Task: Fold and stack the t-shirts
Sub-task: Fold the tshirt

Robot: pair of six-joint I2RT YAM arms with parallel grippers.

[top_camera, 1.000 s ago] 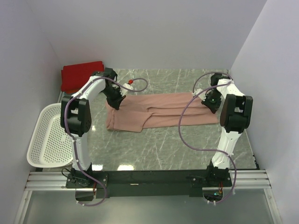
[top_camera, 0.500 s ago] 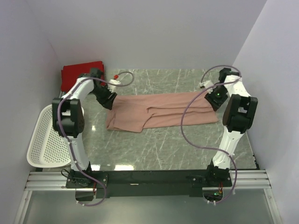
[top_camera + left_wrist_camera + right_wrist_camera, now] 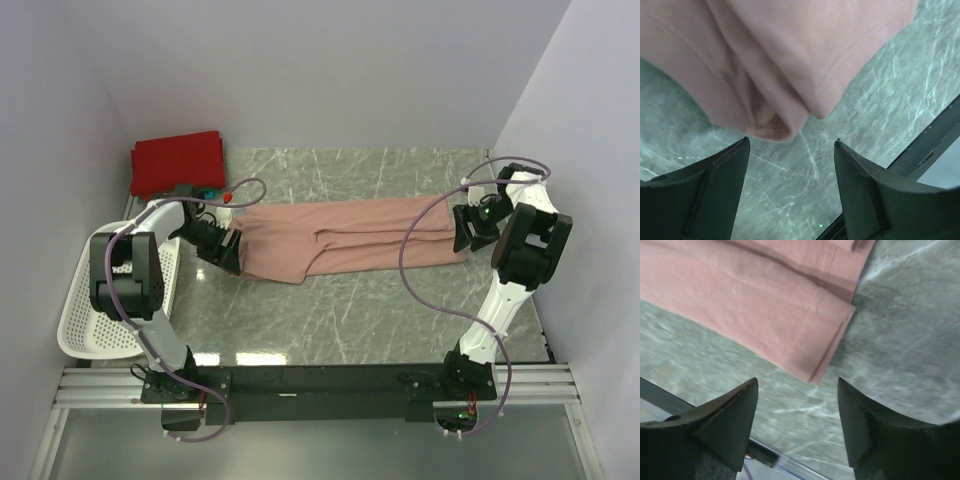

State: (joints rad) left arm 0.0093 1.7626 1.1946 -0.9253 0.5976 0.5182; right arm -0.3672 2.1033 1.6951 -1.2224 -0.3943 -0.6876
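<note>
Found the left fingers (image 3: 715,195) spread wide and gripping nothing, just off the bunched left end of the dusty-pink t-shirt (image 3: 340,238). Found the right fingers (image 3: 720,425) likewise parted and empty, just short of its hemmed right corner. Noted the shirt lying as a long folded band across the bench (image 3: 350,320), and a folded red t-shirt (image 3: 178,160) at the far-left corner, beyond the white basket (image 3: 85,310). Risks judged: pinching only the top layer at either end, letting the fold spill open; lifting unevenly, skewing the band.
</note>
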